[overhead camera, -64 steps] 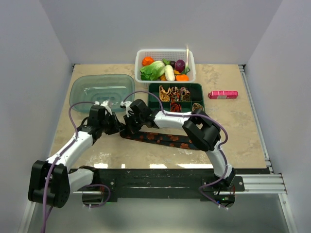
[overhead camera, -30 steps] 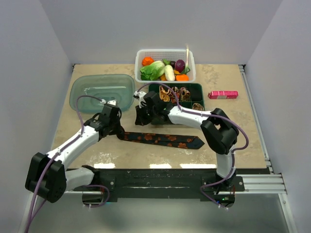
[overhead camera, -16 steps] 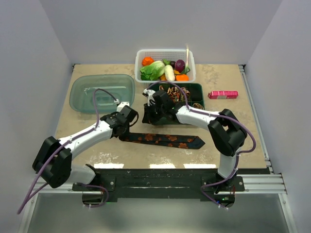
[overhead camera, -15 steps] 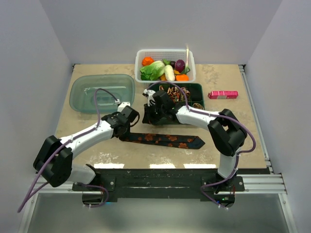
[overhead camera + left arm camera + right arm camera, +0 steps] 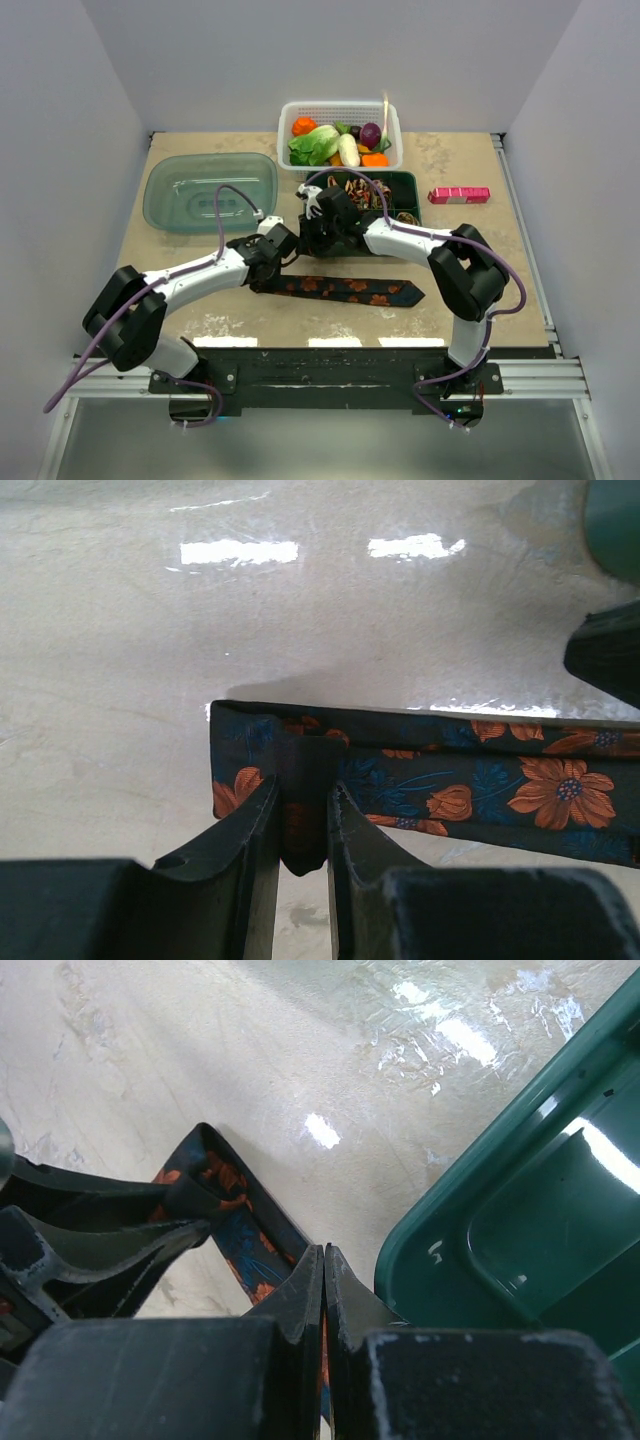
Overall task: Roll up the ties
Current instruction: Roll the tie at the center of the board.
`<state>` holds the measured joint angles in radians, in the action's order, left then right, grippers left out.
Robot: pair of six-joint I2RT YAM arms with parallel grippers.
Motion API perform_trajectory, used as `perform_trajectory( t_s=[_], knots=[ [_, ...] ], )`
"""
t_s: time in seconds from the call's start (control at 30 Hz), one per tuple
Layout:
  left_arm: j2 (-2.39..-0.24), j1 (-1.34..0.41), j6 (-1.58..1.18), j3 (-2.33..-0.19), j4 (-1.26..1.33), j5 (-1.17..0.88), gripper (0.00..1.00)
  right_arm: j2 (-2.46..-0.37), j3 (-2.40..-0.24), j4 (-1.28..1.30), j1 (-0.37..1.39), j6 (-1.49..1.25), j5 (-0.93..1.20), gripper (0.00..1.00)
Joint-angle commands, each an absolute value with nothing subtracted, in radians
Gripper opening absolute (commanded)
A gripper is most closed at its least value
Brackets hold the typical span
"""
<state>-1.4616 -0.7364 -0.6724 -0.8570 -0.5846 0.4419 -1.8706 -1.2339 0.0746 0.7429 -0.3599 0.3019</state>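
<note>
The black tie (image 5: 345, 289) with orange flowers lies flat across the table's near middle, pointed end to the right. My left gripper (image 5: 266, 270) is shut on a raised fold at the tie's left end; the left wrist view shows the tie (image 5: 450, 780) pinched between that gripper's (image 5: 303, 815) jaws. My right gripper (image 5: 306, 244) hovers just behind the tie beside the green tray (image 5: 412, 200). In the right wrist view this gripper (image 5: 323, 1255) is shut with nothing in it, above the tie (image 5: 235, 1230). Small rolled ties (image 5: 378, 190) sit in the tray, partly hidden by the arm.
A white basket (image 5: 285, 125) of toy vegetables stands at the back. A clear teal container (image 5: 205, 190) lies at the back left. A pink box (image 5: 458, 195) lies at the right. The green tray's corner (image 5: 470, 1230) is right next to the right gripper.
My left gripper has moved right, carrying the tie's left end with it. My right gripper has left the tie's end and drawn back toward the green tray.
</note>
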Motion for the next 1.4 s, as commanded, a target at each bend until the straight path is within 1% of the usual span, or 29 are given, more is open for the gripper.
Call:
perform_trajectory(
  t_s=[0.0,0.03,0.2,0.27,0.3,0.37,0.4,0.47,0.5,0.53,0.6,0.7,0.87,1.0,1.07,1.17,1.2,1.3,1.37],
  knots=[
    [-1.476,-0.746,-0.704,-0.836,-0.497,0.371,0.11,-1.833,-1.229,0.06,0.736,-0.367,0.307,0.0],
    [-1.476,-0.746,-0.704,-0.83,-0.485,0.356,0.18,-1.835,-1.23,0.061,0.736,-0.365,0.308,0.0],
    [-1.463,-0.746,-0.699,-0.787,-0.387,0.235,0.33,-1.836,-1.227,0.058,0.736,-0.365,0.31,0.0],
    [-1.448,-0.746,-0.709,-0.773,-0.367,0.222,0.37,-1.835,-1.229,0.061,0.736,-0.364,0.311,0.0],
    [-1.442,-0.747,-0.713,-0.772,-0.365,0.218,0.43,-1.832,-1.226,0.061,0.735,-0.364,0.311,0.0],
    [-1.419,-0.746,-0.718,-0.767,-0.364,0.218,0.49,-1.832,-1.229,0.066,0.736,-0.36,0.31,0.0],
    [-1.41,-0.746,-0.721,-0.767,-0.362,0.219,0.55,-1.83,-1.229,0.069,0.736,-0.359,0.31,0.0],
    [-1.378,-0.746,-0.716,-0.762,-0.357,0.219,0.62,-1.824,-1.227,0.069,0.735,-0.353,0.31,0.0],
    [-1.368,-0.746,-0.712,-0.764,-0.356,0.216,0.67,-1.822,-1.226,0.069,0.736,-0.35,0.31,0.0],
    [-1.359,-0.744,-0.709,-0.767,-0.36,0.215,0.69,-1.819,-1.227,0.072,0.736,-0.345,0.31,0.0],
    [-1.332,-0.742,-0.703,-0.772,-0.362,0.222,0.73,-1.812,-1.227,0.074,0.738,-0.339,0.308,0.0],
    [-1.292,-0.726,-0.698,-0.776,-0.371,0.232,0.75,-1.796,-1.226,0.074,0.738,-0.336,0.307,0.0],
    [-1.215,-0.637,-0.677,-0.752,-0.38,0.204,0.76,-1.781,-1.23,0.078,0.75,-0.328,0.302,0.0],
    [-1.149,-0.485,-0.65,-0.693,-0.344,0.079,0.77,-1.786,-1.249,0.084,0.781,-0.318,0.301,0.0],
    [-1.123,-0.447,-0.643,-0.669,-0.33,0.043,0.8,-1.792,-1.261,0.083,0.808,-0.316,0.302,0.0],
    [-1.109,-0.349,-0.634,-0.612,-0.272,-0.11,0.84,-1.812,-1.278,0.08,0.839,-0.311,0.299,0.0],
    [-1.108,-0.291,-0.635,-0.595,-0.253,-0.214,0.84,-1.816,-1.278,0.077,0.845,-0.313,0.299,0.0],
    [-1.103,-0.2,-0.641,-0.523,-0.167,-0.378,0.84,-1.838,-1.289,0.074,0.861,-0.318,0.307,0.0],
    [-1.106,-0.158,-0.65,-0.474,-0.111,-0.451,0.85,-1.847,-1.29,0.066,0.871,-0.322,0.314,0.0]
  ],
)
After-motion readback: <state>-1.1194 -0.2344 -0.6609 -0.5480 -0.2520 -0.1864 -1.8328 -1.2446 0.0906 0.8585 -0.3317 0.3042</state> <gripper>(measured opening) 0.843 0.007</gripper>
